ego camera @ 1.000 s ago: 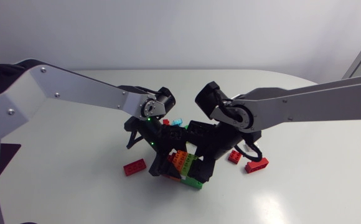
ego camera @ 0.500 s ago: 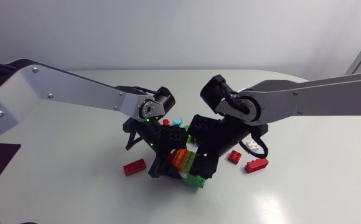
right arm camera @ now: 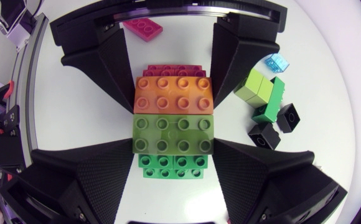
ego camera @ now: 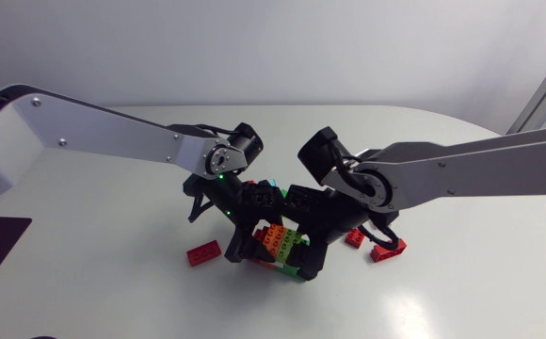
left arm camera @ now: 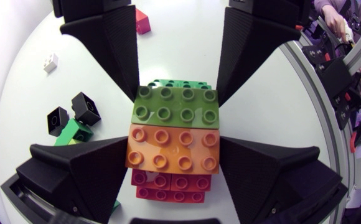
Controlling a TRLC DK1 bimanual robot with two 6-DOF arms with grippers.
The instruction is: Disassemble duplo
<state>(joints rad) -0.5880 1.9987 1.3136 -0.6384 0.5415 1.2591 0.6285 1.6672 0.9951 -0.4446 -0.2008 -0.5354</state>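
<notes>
Between the fingers of the left pincer [left arm camera: 174, 152] sat the orange brick [right arm camera: 173, 93] of the duplo stack [ego camera: 281, 247], clamped from both sides; just ahead, the right pincer [right arm camera: 173, 148] gripped the olive-green brick [left arm camera: 175, 107]; a red layer [left arm camera: 171, 185] and a bright-green layer [right arm camera: 171, 167] hung ungripped at the stack's ends. A pull might have split an outer seam instead of the middle one, or the smooth sides might have slipped; a freed piece could have scattered the black cubes [right arm camera: 264, 135] lying beside on the surface [ego camera: 113, 282].

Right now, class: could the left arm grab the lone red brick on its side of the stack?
Probably not yet: the left gripper is shut on the orange brick. The red brick lies close by, uncovered, so the gripper need only let go first.
</notes>
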